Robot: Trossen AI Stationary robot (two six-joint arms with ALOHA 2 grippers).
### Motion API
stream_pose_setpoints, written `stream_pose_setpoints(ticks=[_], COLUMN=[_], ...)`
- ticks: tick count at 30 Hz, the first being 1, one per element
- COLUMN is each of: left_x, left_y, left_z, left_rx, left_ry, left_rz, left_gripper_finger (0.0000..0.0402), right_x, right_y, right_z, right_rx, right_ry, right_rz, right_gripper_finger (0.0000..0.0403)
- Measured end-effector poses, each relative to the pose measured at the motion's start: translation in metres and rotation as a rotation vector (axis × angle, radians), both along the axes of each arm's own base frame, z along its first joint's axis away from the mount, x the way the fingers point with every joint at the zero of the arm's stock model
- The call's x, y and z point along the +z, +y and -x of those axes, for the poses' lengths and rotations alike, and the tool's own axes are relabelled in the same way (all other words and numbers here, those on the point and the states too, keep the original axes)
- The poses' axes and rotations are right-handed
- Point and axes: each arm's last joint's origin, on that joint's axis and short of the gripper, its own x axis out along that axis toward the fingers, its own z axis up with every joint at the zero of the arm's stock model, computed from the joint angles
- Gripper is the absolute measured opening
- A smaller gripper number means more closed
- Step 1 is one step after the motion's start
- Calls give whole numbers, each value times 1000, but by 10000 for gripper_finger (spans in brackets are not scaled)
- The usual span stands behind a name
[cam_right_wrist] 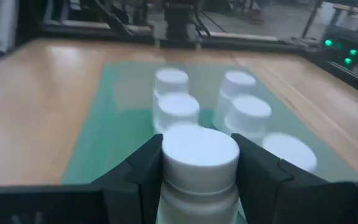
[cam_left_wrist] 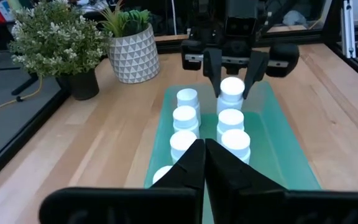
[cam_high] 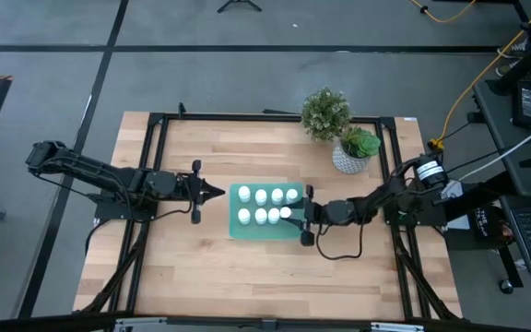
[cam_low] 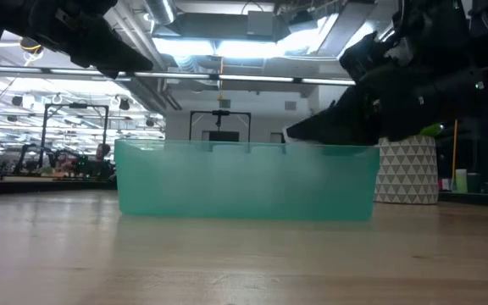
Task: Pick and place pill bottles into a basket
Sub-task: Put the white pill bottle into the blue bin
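The teal tray (cam_high: 247, 232) lies at the table's middle and holds several white capped pill bottles (cam_high: 260, 196) standing upright in two rows. My right gripper (cam_high: 295, 214) reaches over the tray's right end and is part open around one more bottle (cam_right_wrist: 199, 155), at the right end of the near row. The left wrist view shows this bottle (cam_left_wrist: 232, 87) at the tray's far end; its base is hidden. My left gripper (cam_high: 218, 192) is shut and empty just left of the tray, its fingers (cam_left_wrist: 204, 162) pointing at it. My right gripper has the bottle, not yet gripped, between its two fingers (cam_right_wrist: 143, 168), one on each side of the cap and the body just below it (cam_right_wrist: 197, 193). The fingers come from the table's right, slanting a little down. The bottle stands upright; whether its base touches the tray floor, I cannot tell.
A leafy plant in a dark pot (cam_high: 325, 112) and a white patterned pot (cam_high: 350, 157) stand at the far right, behind my right arm. Black frame rails (cam_high: 155, 148) run along the table's edges. Bare wood lies near and left of the tray (cam_high: 182, 267).
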Motion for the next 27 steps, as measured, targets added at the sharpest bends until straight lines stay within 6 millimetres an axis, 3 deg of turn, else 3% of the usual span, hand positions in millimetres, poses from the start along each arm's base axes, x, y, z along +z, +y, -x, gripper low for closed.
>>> stream_pose_setpoints(ticks=[27], left_x=[0], left_y=[0], left_z=[0], left_rx=[0], left_ry=[0], left_rz=[0], left_gripper_finger=[7], right_x=[-12], right_y=[0], right_z=[-1], right_rx=[-30], right_ry=[15], right_rz=[3], right_gripper_finger=[163])
